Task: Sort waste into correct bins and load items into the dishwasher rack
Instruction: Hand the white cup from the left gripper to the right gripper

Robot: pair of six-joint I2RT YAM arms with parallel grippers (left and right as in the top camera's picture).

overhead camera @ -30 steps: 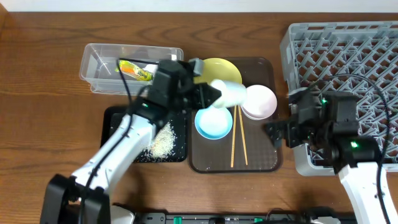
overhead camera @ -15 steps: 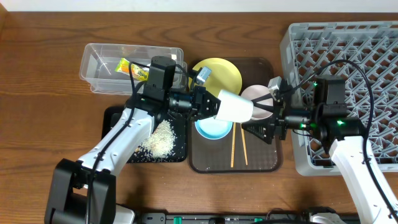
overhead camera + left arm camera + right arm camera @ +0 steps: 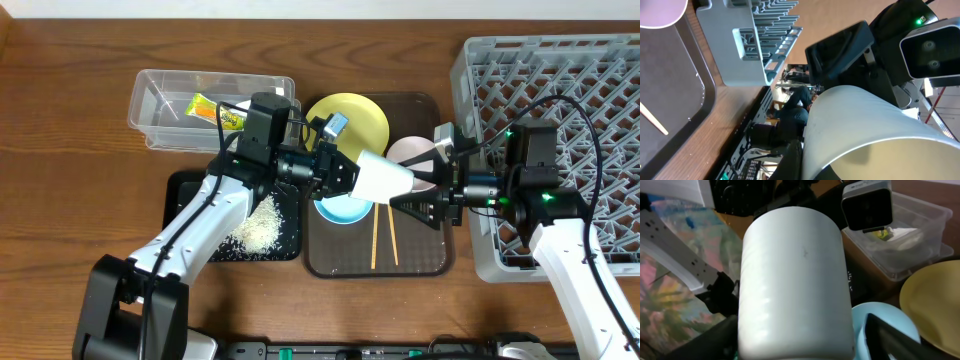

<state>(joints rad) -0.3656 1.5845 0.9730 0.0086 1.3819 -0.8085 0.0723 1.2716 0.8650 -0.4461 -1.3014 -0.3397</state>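
Note:
My left gripper [image 3: 345, 172] is shut on the small white cup [image 3: 383, 180] and holds it on its side above the light-blue bowl [image 3: 338, 210]. My right gripper [image 3: 402, 192] is open, with a finger on each side of the cup's far end. In the right wrist view the cup [image 3: 795, 280] fills the gap between the fingers [image 3: 800, 347], with space on the right side. The left wrist view shows the cup [image 3: 860, 125] beside one finger [image 3: 796, 161]. The yellow plate [image 3: 355, 115], white bowl [image 3: 408, 150] and chopsticks [image 3: 377, 240] lie on the brown tray.
The grey rack [image 3: 560, 90] stands at the right. The clear tub [image 3: 165, 100] holds the snack wrapper [image 3: 213, 108]. The black tray [image 3: 185, 190] holds rice [image 3: 260, 225]. The brown serving tray [image 3: 420, 258] lies in the middle.
My left arm has carried the cup to the right, turned on its side. My right arm has reached left, and its open fingers now straddle the cup's end.

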